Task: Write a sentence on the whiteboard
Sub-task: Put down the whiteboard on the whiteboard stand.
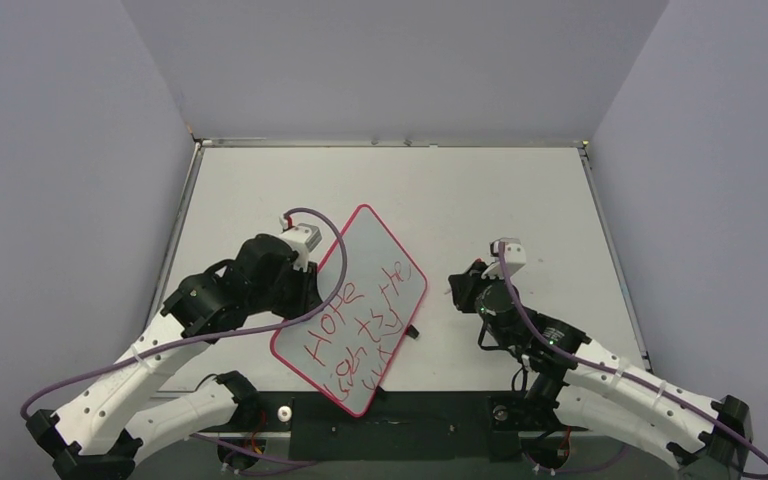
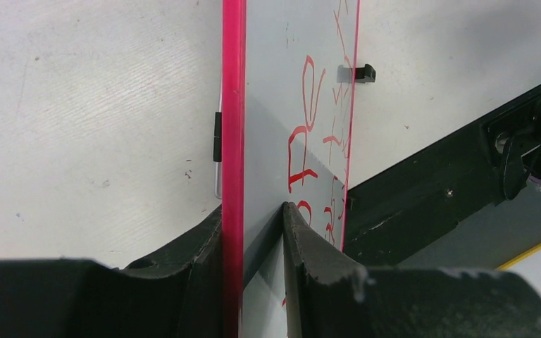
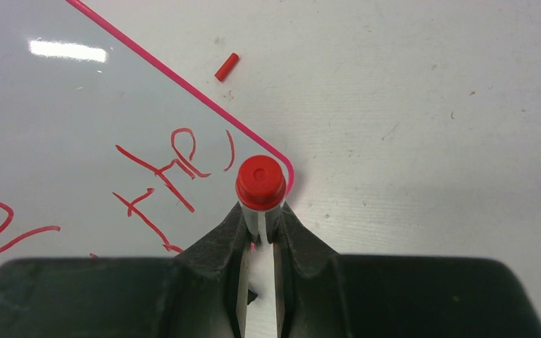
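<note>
Left claw (image 2: pixel 253 211) clamps the whiteboard (image 2: pixel 271 105) rim to steady it; right claw (image 3: pixel 261 215) grips the marker (image 3: pixel 260 182), the sentence (image 3: pixel 165 167) to its left.

Looks like a robotics lab test cell to me: plain grey walls (image 1: pixel 60 150) boxing in a white table (image 1: pixel 480 190), a white left arm (image 1: pixel 130 392) and right arm (image 1: pixel 630 388) mounted along a black base plate (image 1: pixel 410 425), purple cables (image 1: pixel 160 346) looping off them.
</note>
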Action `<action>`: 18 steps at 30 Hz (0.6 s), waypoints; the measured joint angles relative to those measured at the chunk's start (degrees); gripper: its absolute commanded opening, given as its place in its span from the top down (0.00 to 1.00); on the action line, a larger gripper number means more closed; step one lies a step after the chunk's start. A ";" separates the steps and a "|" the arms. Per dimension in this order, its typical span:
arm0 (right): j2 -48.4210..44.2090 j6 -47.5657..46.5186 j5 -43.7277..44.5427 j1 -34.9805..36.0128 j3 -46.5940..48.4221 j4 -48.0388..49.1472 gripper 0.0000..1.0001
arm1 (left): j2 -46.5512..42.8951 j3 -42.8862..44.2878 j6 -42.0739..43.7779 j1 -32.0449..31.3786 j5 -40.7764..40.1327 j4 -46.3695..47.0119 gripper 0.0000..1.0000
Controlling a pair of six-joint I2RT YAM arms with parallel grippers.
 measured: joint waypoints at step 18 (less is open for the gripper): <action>1.01 1.55 -7.56 2.08 -6.67 1.77 1.00 | -1.49 -2.91 -2.54 0.00 -7.72 -6.49 0.58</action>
